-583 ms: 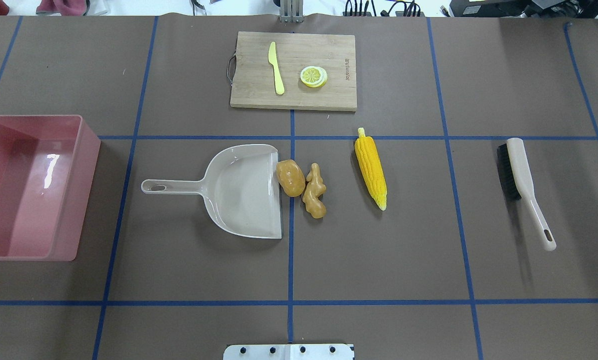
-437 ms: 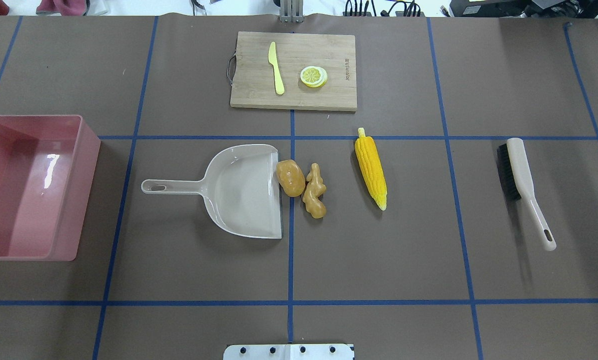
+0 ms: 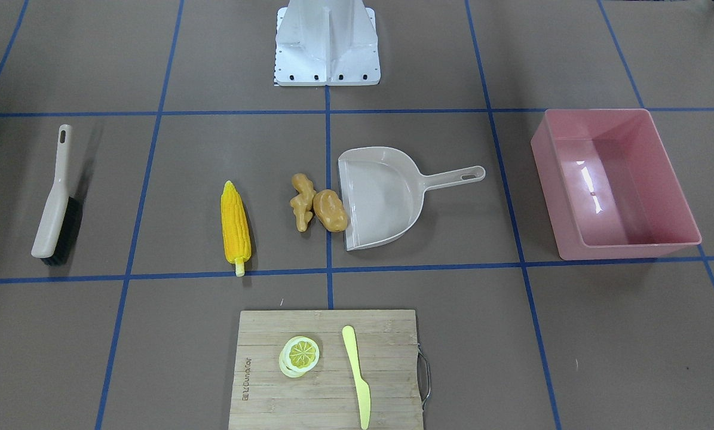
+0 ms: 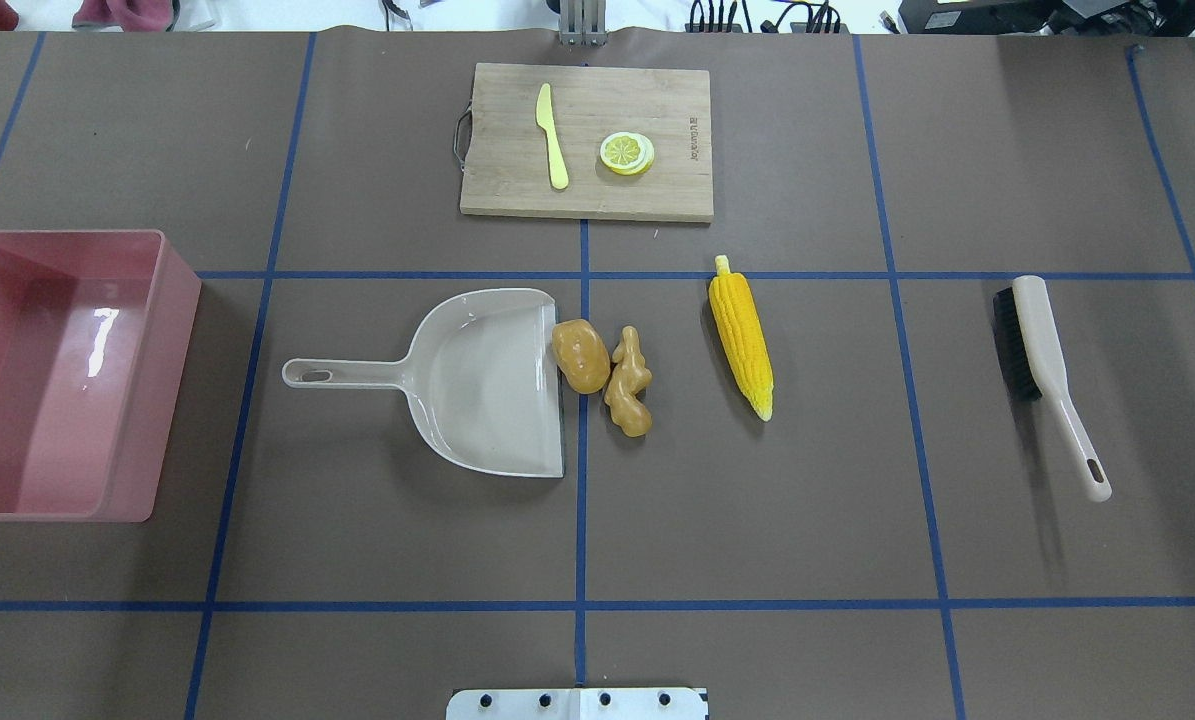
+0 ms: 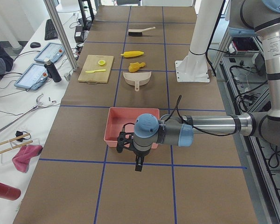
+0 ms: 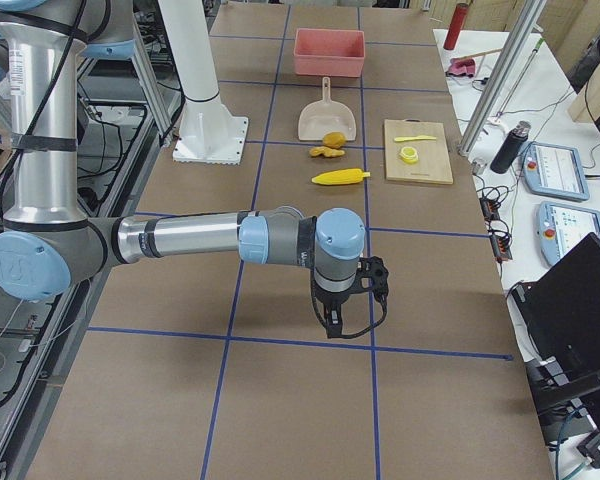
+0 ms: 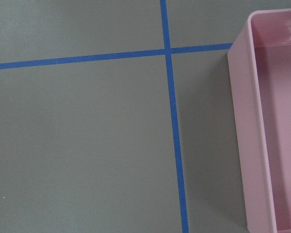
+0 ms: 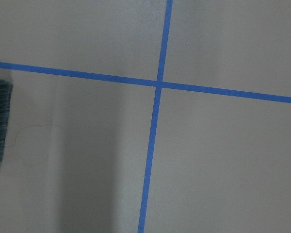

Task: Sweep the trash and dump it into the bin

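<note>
The potato (image 4: pixel 580 355) is lying against the open lip of the dustpan (image 4: pixel 487 390), near the middle of the table (image 4: pixel 757 500); the ginger (image 4: pixel 628 383) is touching the potato on the side away from the pan; the corn (image 4: pixel 742 335) is lying apart from both, further toward the robot's right, between the ginger and the brush (image 4: pixel 1042 360); none of the three is sitting inside the pan. The bin (image 4: pixel 172 330) is standing upright at the robot's left end of the table, beyond the pan's handle and well apart from it, with nothing showing inside. The board (image 4: pixel 517 190) is lying on the far side from the robot, carrying the knife (image 4: pixel 551 135) and the lemon slices (image 4: pixel 626 153). The left gripper (image 5: pixel 137 164) is hanging pointed down over bare table just beside the bin's outer end; its wrist camera is catching one corner of the bin at the frame's right edge. The right gripper (image 6: pixel 332 325) is hanging pointed down over the table's other end, with the brush's bristles showing at the left edge of its wrist view. Both grippers are showing only in the side views, so I cannot tell whether their fingers are open or closed; neither is touching anything.
</note>
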